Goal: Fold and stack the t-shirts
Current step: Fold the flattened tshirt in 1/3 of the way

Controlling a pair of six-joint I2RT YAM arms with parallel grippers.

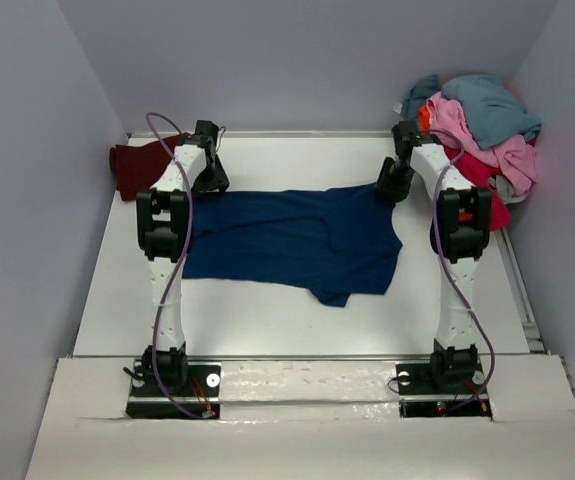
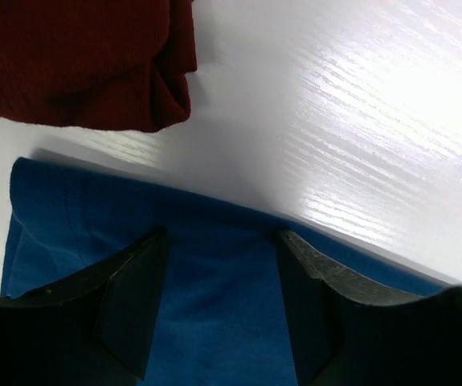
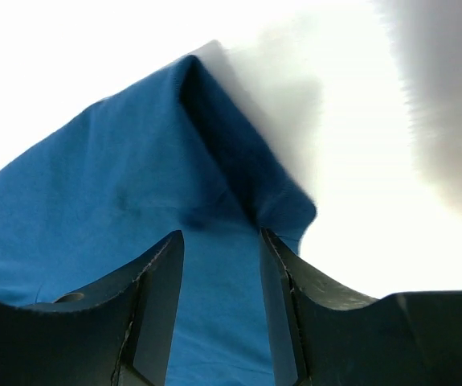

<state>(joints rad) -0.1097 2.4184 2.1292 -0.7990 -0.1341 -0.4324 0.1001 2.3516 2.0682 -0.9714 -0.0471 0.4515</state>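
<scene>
The navy shirt point(image 1: 297, 240) lies spread across the middle of the tabletop point(image 1: 267, 330), mostly flat. Its near hem is uneven, and one flap hangs lower toward the right side. The left claw point(image 1: 210, 178) is at the shirt's far left edge and the right claw point(image 1: 395, 180) is at its far right edge.

From the left wrist, the left claw point(image 2: 222, 237) has its fingers set fairly wide, with blue cloth showing between them and nothing pinched. From the right wrist, the right claw point(image 3: 222, 236) stands narrower, but there is a clear gap. It straddles a corner where the cloth doubles over into a ridge.

This looks like the set-up for a grab on the far edge, ahead of the first fold. To do it well, both claws should drop until the lower fingers slide under the hem, then close at the same moment so the edge lifts level. The right side needs care, because that doubled ridge means the claw could catch two layers or only the top one. Once lifted, the two arms should travel at matching height and pace, or the fabric will skew.

The maroon shirt point(image 1: 137, 165), already bundled, sits just beyond the left claw. It is near the blue edge but not touching it in the left wrist view point(image 2: 78, 64), so the left arm should stay clear of it. The pile of shirts point(image 1: 482, 130) waits in the far right corner, well apart.
</scene>
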